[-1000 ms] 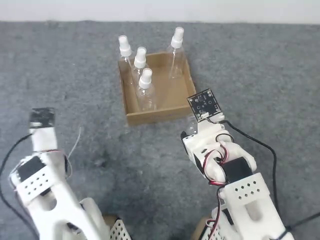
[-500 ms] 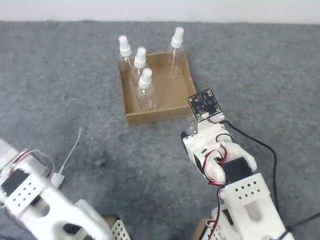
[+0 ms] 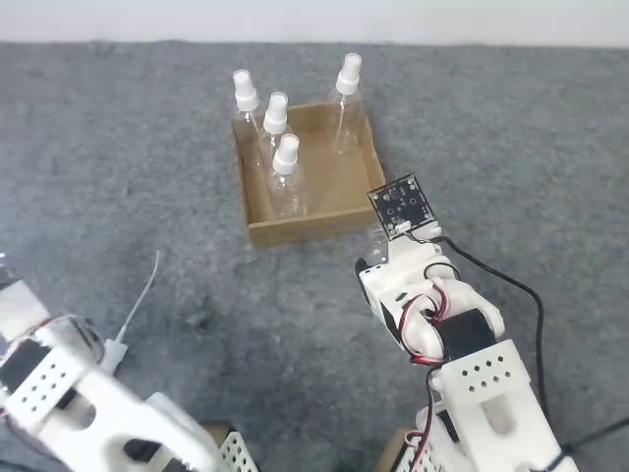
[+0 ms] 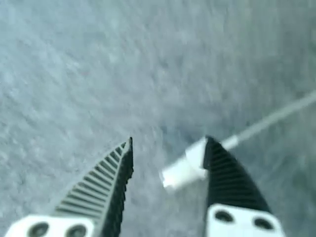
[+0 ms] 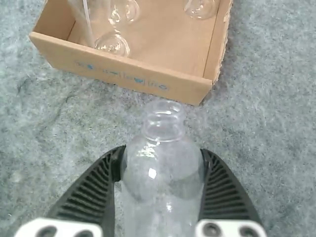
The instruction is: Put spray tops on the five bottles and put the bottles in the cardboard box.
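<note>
An uncapped clear plastic bottle [image 5: 160, 123] is gripped by the right end effector [image 5: 162, 155] just before the brown cardboard box [image 5: 123, 75]. A white spray top [image 4: 183, 169], near the left edge of the tabletop [image 3: 79, 147], is straddled off-centre by the spread left end effector [image 4: 169, 143]; closure could knock it aside

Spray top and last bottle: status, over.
Left tool open over the loose spray top on the carpet, not gripped. Right tool shut on the uncapped bottle, just outside the cardboard box. Four capped bottles in the box.
</note>
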